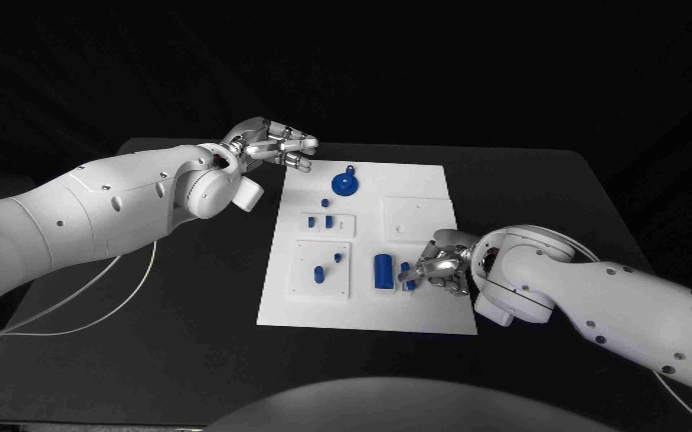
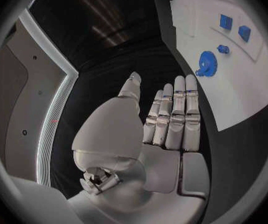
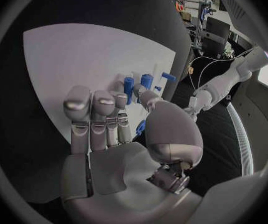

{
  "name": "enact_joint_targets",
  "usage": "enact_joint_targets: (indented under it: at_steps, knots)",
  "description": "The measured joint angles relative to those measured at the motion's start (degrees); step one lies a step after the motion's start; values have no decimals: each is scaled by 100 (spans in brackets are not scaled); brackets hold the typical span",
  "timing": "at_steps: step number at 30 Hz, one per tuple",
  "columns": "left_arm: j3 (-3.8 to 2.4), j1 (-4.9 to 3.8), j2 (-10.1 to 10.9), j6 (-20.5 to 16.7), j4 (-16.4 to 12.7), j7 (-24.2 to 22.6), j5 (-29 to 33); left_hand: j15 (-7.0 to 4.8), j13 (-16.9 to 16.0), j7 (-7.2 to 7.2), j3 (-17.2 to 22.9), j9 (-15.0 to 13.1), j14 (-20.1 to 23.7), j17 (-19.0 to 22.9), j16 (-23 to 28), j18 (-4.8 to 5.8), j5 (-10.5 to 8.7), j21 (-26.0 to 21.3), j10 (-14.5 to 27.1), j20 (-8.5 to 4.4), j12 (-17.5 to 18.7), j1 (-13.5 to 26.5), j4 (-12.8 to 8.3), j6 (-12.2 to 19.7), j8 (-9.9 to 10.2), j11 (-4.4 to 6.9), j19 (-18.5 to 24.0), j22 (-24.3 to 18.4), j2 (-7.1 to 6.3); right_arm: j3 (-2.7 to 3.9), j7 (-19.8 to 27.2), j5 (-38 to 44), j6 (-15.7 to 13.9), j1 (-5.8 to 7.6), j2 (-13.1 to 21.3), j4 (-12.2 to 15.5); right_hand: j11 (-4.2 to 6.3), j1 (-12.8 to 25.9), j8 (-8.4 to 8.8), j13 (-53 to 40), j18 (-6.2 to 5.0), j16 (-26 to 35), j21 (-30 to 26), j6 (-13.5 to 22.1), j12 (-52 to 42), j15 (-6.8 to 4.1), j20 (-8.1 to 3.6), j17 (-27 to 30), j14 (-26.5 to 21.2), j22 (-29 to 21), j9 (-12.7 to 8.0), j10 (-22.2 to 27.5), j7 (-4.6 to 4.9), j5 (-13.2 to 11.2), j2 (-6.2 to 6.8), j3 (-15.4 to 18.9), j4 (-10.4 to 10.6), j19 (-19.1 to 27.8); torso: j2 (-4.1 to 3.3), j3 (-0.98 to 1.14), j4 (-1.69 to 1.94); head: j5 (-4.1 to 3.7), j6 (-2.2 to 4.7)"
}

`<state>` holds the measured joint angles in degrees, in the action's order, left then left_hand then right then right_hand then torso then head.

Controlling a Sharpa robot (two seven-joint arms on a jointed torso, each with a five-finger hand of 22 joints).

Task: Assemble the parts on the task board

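Assembly under way: the right hand (image 1: 440, 264) hovers over the task board (image 1: 418, 314) near edge, fingers loosely curled beside a blue cylinder (image 1: 384, 270); whether it grips anything I cannot tell. The left hand (image 1: 274, 145) waits open at the far corner, near the blue gear (image 1: 346, 183). Next, seemingly, a careful pinch.

**Blue on white, white on black**

The task board (image 1: 418, 317) is plain white against the black table (image 1: 173, 352). On that board, the parts (image 1: 384, 270) are solid blue (gear (image 1: 346, 184) included). Silver hands, white arms.
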<state>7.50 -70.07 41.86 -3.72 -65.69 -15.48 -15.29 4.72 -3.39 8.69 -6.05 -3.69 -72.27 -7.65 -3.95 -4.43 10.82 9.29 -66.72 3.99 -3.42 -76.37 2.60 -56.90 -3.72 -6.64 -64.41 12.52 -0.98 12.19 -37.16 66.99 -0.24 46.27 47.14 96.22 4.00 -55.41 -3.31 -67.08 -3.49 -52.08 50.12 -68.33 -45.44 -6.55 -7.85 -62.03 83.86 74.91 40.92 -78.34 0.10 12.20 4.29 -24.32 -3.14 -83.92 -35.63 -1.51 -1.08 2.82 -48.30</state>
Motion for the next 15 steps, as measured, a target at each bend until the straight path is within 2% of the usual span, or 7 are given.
enact_joint_targets:
  at_steps: [1, 4, 8, 11, 15]
  knots:
    - [0, 0, 0, 1, 0, 1, 0, 0, 0, 0, 0, 0, 0, 0, 0, 0, 0, 0, 0, 0, 0, 0, 0, 0, 0, 0, 0, 0, 0, -1, 0, -8, -9, -1, 2, 4, 0, 25, -3, 0, 0, 0, 0, -9, -8, 0, 0, 0, 0, 0, -1, 0, 9, -51, -25, -2, 24, 0, 0, 1, 0, 0, 0]
    - [0, 0, -1, 4, 1, 6, -1, 0, 0, 0, 0, 0, 0, -1, 0, 0, 0, 8, 0, 0, 0, 0, 0, 0, 0, 0, 0, -7, 0, -1, 0, -37, -29, -2, 10, 18, 0, 109, -24, 0, 0, 0, 0, -28, -16, 0, 0, 0, 0, 0, 12, 0, -11, -224, 64, 49, 87, 0, 0, 4, 0, 0, 0]
    - [0, 0, -1, 8, 3, 11, -2, 0, 0, 0, 0, 0, 0, -6, 0, 0, 0, 23, 0, 0, 0, 0, 0, 0, 0, 0, 0, -12, 0, -1, 0, -75, -40, -2, 21, 36, 0, -14, -24, 4, 0, 0, 0, -58, -16, 1, 0, 0, -1, 0, -3, 0, 18, -421, 330, 145, 475, 0, 0, 5, 0, 0, -6]
    - [0, 0, -2, 10, 3, 14, -3, 0, 0, 0, 0, 0, 0, -5, 0, 0, 0, 23, 0, 0, 0, 0, 0, 0, 0, 0, 0, -12, 0, 1, 4, -101, -41, -2, 31, 54, 0, -92, -24, 6, 0, 0, 0, -58, -16, 1, 0, 0, -1, 0, -20, 0, 18, -428, 409, 234, 641, 0, 0, 2, 0, 0, -10]
    - [0, 0, -3, 12, 3, 17, -4, 0, 0, 0, 0, 0, 0, -5, 0, 0, 0, 23, 0, 0, 0, 0, 0, 0, 0, 0, 0, -12, 0, 2, 10, -125, -44, -5, 48, 74, 0, -115, -24, 6, 0, 0, 0, -73, -16, 1, 0, 0, -1, 0, -19, 0, 33, -554, 431, 278, 764, 0, 1, 2, 1, 0, -10]
